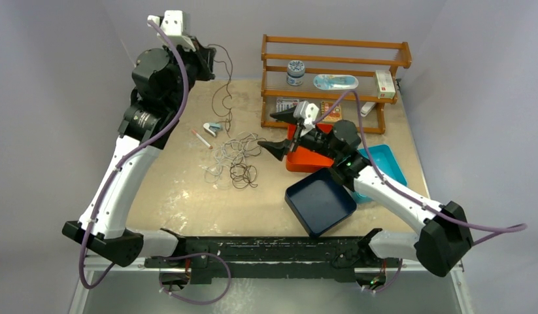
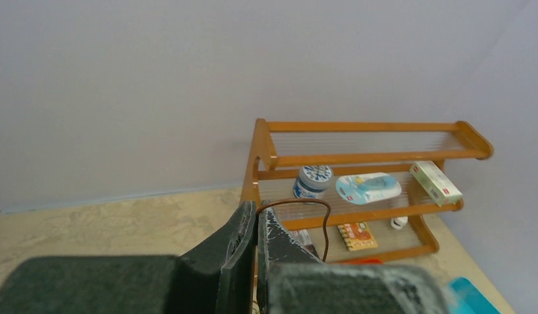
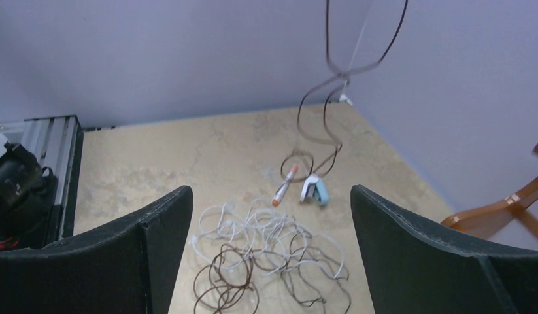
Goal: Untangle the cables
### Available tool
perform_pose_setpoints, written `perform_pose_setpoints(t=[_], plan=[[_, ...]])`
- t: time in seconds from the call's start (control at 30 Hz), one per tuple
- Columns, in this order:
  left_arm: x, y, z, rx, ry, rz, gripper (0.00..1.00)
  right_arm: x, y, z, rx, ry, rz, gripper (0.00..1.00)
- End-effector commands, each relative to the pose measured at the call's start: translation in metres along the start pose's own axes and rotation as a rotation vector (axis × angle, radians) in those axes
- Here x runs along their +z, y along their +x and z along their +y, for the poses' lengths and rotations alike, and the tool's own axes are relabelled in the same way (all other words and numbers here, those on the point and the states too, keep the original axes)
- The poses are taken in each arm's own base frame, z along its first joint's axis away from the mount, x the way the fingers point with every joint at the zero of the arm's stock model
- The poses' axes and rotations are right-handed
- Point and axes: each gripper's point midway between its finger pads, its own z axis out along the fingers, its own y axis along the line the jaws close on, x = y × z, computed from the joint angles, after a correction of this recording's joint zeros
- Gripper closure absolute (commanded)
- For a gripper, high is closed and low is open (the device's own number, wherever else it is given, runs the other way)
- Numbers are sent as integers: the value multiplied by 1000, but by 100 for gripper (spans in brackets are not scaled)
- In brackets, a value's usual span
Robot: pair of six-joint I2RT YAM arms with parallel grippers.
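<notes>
Pinches one dark cable (image 2: 325, 229) in the left gripper (image 2: 256, 219), upper left in the top view, trailing down toward the tangle of cables (image 1: 235, 157) mid-frame. Holds the right gripper (image 1: 276, 132) wide apart. Probably light, limp, springy; best taken at a free outer loop.

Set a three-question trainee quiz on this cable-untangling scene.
1. True or false: the left gripper is shut on a thin dark brown cable.
2. What lies beside the tangled white cable? A) orange-and-white pen B) metal spoon C) glass cup
3. Fill in: the right gripper has its jaws ____.
Key: 1 true; 2 A; 3 open.
</notes>
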Motion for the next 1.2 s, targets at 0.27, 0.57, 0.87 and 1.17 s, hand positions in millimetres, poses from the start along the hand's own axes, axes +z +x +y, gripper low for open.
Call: perform_pose_setpoints(t=[0.27,0.57,0.87,1.17], plan=[[-18,32,-44,-38,288,50,100,10,-118,-5,-105,-25,-239,3],[-35,60,-66,-17,458,99,100,26,-132,-6,-66,-67,-257,2],[-53,62,-88,-3,619,105,100,46,-107,-11,-14,-106,-216,4],[-66,60,-98,7,697,104,100,54,-81,-15,7,-105,-164,22]])
